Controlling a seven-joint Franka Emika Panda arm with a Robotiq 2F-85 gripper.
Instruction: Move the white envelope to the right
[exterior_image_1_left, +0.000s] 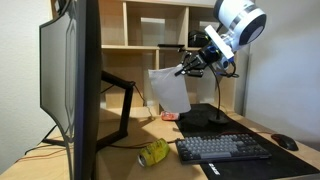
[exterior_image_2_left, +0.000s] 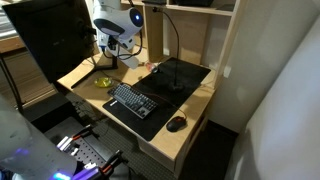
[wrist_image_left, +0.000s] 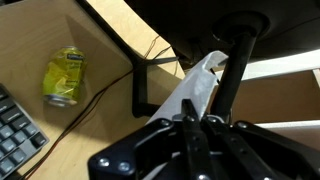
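The gripper (exterior_image_1_left: 187, 68) holds the white envelope (exterior_image_1_left: 168, 90) in the air – its jaws pinch the upper corner, and the paper hangs down tilted, clear of the tabletop (exterior_image_1_left: 140, 128). It hangs over the back part of the tabletop, toward the edge that meets the shelves. In the wrist view the envelope (wrist_image_left: 192, 92) runs up from between the closed jaws. A crushed yellow can (exterior_image_1_left: 153, 152) lies near the front edge, just beside the keyboard (exterior_image_1_left: 222, 148) – the mouse (exterior_image_1_left: 286, 142) sits past the keyboard's far end.
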